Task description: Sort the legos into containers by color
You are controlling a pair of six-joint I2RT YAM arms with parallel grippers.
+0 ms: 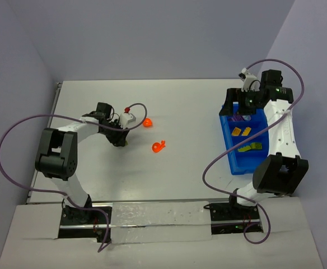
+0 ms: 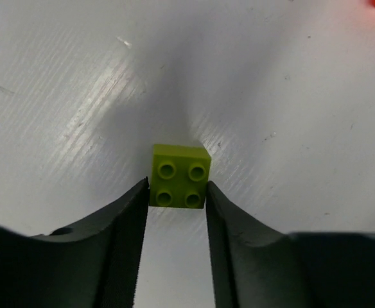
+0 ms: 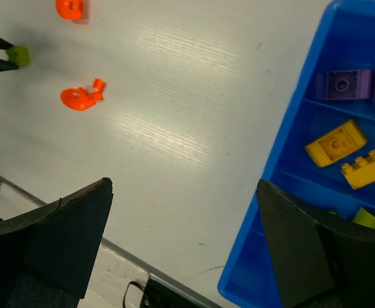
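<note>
The left gripper [image 2: 176, 192] has its jaws narrow, and the fingertips press the two sides of the lime-green brick [image 2: 180, 176], but only on its near half. The brick sits on the table, well apart from the blue tray [image 1: 230, 159], beyond the two orange pieces [image 1: 159, 147]. I think this grip is shallow, so it is better to lift slowly and straight, then carry the brick to the tray compartment holding green pieces [image 1: 251, 147]. The right gripper [image 3: 184, 186] hangs wide open and empty at the tray's edge.
</note>
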